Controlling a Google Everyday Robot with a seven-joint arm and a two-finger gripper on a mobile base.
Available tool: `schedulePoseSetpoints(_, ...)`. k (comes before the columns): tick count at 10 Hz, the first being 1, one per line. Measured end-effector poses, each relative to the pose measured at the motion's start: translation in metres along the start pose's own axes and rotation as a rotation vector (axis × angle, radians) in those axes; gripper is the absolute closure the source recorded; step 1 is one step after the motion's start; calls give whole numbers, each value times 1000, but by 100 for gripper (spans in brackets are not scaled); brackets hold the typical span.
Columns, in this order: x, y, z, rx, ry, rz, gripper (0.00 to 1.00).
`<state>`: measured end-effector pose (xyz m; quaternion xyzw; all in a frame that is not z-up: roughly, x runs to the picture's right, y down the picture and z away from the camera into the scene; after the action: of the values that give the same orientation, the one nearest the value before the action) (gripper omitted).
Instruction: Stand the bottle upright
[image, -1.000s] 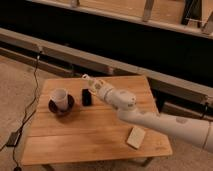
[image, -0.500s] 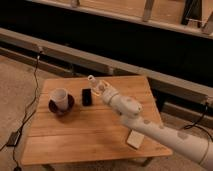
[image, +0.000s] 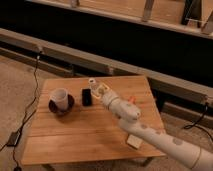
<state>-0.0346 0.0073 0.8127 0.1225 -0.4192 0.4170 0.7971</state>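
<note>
Table (image: 75, 135) of wood on speckled floor (image: 20, 85), claw (image: 99, 90) tight around bottle (image: 92, 82) above.

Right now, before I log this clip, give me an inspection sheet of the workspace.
Surface: wooden table.
Job's things: bottle at the tip of the gripper, near the back edge; pose unclear.
Clutter: white mug on dark saucer, small dark object beside it, pale block front right.
Gripper: gripper shut, over the table's rear middle; hold on bottle unclear.
Cables: black cable on floor, left of table.
Surroundings: long rail behind table.
</note>
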Motion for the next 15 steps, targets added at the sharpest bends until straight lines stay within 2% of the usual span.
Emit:
schedulePoseSetpoints(4,15,5,11,-4,-11,44,100)
schedulePoseSetpoints(10,38,6,25,-29,-14,186,100)
schedulePoseSetpoints(12,49,7,29,-43,-5,240,100)
schedulePoseSetpoints(15,63,8,32,-59,25,283,100)
